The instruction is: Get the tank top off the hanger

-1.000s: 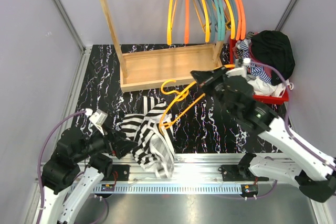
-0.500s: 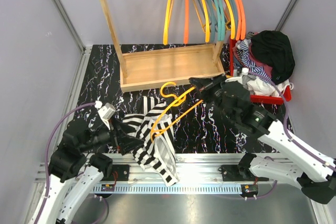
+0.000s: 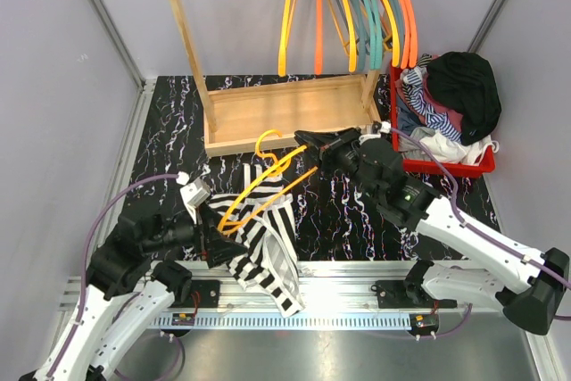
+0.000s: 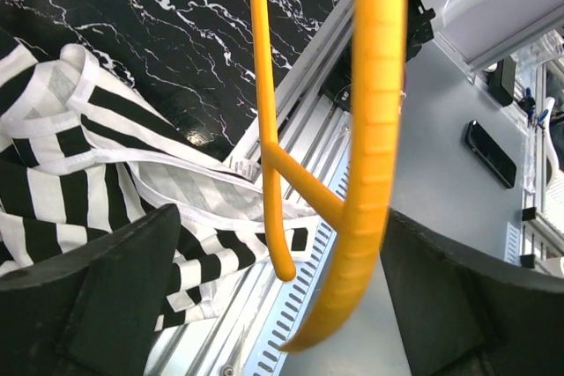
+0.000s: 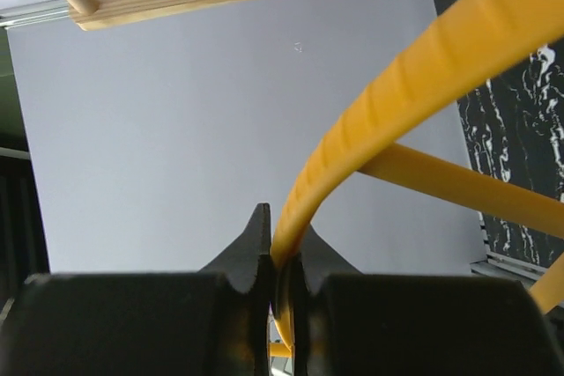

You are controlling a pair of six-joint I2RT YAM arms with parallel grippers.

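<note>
Two grippers noted in the overhead view, one per arm. Found right gripper [image 5: 280, 253] pressed together on the curved yellow-orange plastic hanger [image 4: 374, 129], just left of frame centre overhead. In the right wrist view, seen black fingertips [image 5: 251, 257] clamped on the hanger's ribbed bar with no gap. Found hanger lifted off the table and tilted, hook toward the upper middle of the overhead frame, both shoulders running down-left over the garment. Found left gripper [image 4: 280, 226] spread wide at lower left of the overhead frame, holding nothing. In the left wrist view, noted one dark finger at each bottom corner, with the hanger's end between them and touching neither. Located black-and-white striped tank top [image 3: 266, 243] crumpled at lower centre-left overhead. Lying partly on the black, white-veined marble-pattern table [image 3: 169, 140], partly draped over the near edge onto the silver aluminium rail [image 3: 348, 267]. Seen in the left wrist view: white-trimmed fabric below the hanger's visible end, that end bare. Cannot tell whether any strap is looped on the hanger farther up. Noted light wooden rack [image 3: 285, 113] at top centre, with orange, yellow and teal hangers [image 3: 397, 6] on its bar. Noted red plastic bin [image 3: 443, 169] heaped with clothes at the right edge.
</note>
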